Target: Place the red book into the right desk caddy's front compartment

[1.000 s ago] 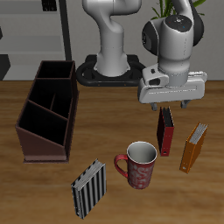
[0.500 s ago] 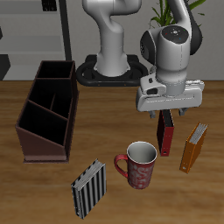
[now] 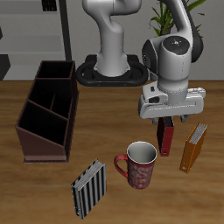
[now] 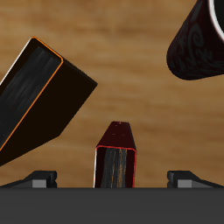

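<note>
Left desk caddy (image 3: 45, 111) stands well apart, empty. Gripper (image 3: 169, 121), fingers spread, hangs directly over the upright red book (image 3: 165, 137) between mug (image 3: 137, 164) and orange book (image 3: 192, 146). Approach step; next, descend and clamp the book's top.

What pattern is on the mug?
Dark red with a pale floral pattern mug; exterior view shows it best.

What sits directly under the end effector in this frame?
The red book stands upright on the table beneath the end effector, between its open fingers. In the exterior view its top is hidden; whether the pads touch it is unclear.
</note>
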Controlling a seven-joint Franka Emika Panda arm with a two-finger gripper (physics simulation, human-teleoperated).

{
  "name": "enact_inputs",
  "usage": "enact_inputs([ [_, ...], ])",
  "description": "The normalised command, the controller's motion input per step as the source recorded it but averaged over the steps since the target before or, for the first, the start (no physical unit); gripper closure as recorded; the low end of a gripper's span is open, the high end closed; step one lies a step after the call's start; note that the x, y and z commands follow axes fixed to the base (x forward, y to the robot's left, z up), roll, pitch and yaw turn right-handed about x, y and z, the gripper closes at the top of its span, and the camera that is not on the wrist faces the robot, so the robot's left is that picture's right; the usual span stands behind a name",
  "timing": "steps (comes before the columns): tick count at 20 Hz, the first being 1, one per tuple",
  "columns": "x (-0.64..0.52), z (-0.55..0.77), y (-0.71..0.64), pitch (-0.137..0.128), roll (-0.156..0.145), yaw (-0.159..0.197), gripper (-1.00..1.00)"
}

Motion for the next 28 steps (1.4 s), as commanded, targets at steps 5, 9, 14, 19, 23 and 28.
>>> enact_inputs([
  [5,0.02,-0.2,0.02,0.027,0.002,0.005,-1.0],
  [9,-0.05,-0.2,0.04,0.026,0.029,-0.005,-1.0],
  [14,0.01,-0.17,-0.07,0.023,-0.008,0.002,1.0],
  [19,-0.01,0.0,-0.08,0.003,0.0,-0.002,1.0],
  [23,-0.04,0.08,-0.16,-0.008,-0.016,0.003,1.0],
  [28,-0.16,0.17,-0.13,-0.031,-0.001,0.056,1.0],
])
